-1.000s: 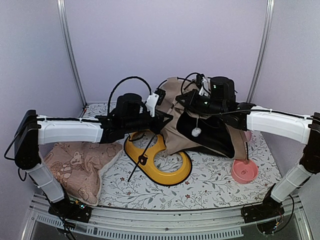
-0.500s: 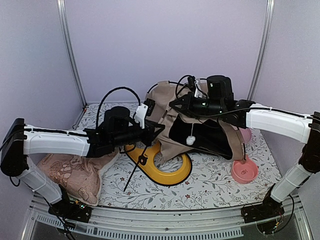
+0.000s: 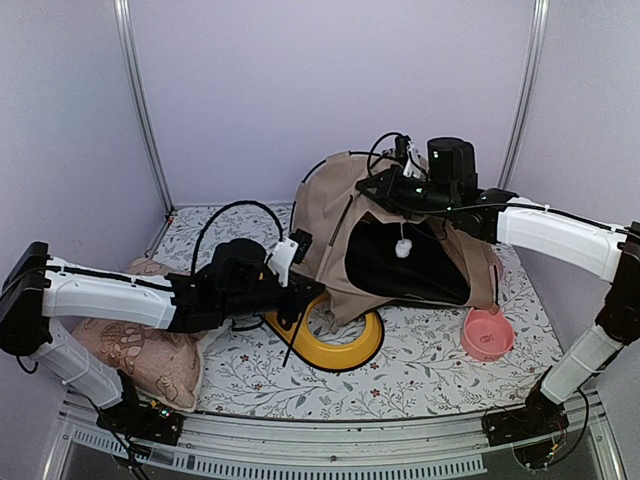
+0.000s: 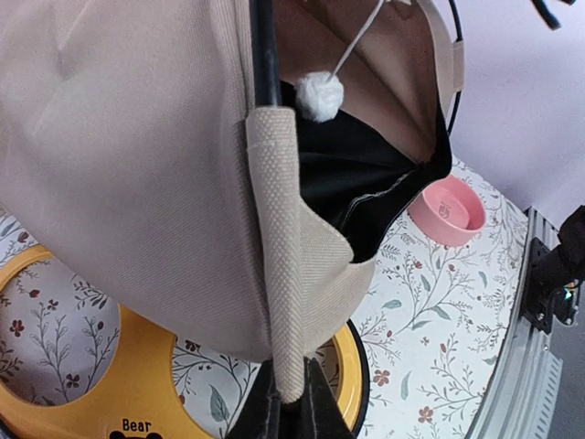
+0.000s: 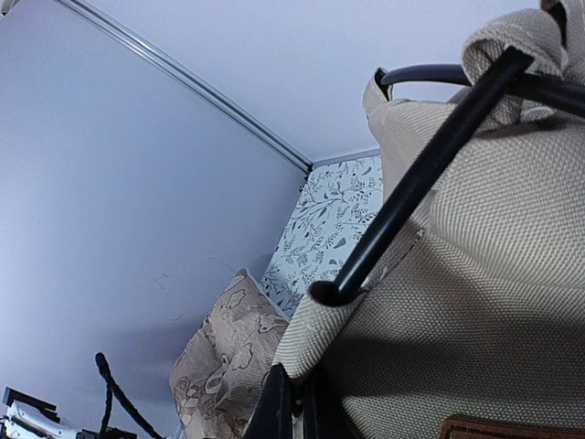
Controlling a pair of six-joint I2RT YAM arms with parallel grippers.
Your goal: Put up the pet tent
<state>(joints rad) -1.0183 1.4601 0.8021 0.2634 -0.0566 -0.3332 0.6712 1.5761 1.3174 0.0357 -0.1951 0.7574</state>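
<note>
Holding, left gripper (image 4: 291, 409): we are pinching the woven strap (image 4: 279, 256) and black pole (image 4: 264, 55) at the lower front corner of the tent (image 3: 330, 230), jaws nearly closed.
Holding, right gripper (image 5: 294, 407): we are clamping a strap loop near the peak, jaws narrow, probably on fabric only.
Tent position: it is standing mid-table, its front edge over the yellow tray (image 3: 345, 352).
Handling: light floppy cloth, springy poles; we are judging the strap ends the safest hold.

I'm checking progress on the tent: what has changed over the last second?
The left gripper, shut on the pet tent at its lower edge, swung down toward the near edge; the right gripper, shut on its top, rose slightly. The tent opened wider and the pompom hangs higher. Nothing was released. Yellow tray, pink bowl and cushion stayed put.
</note>
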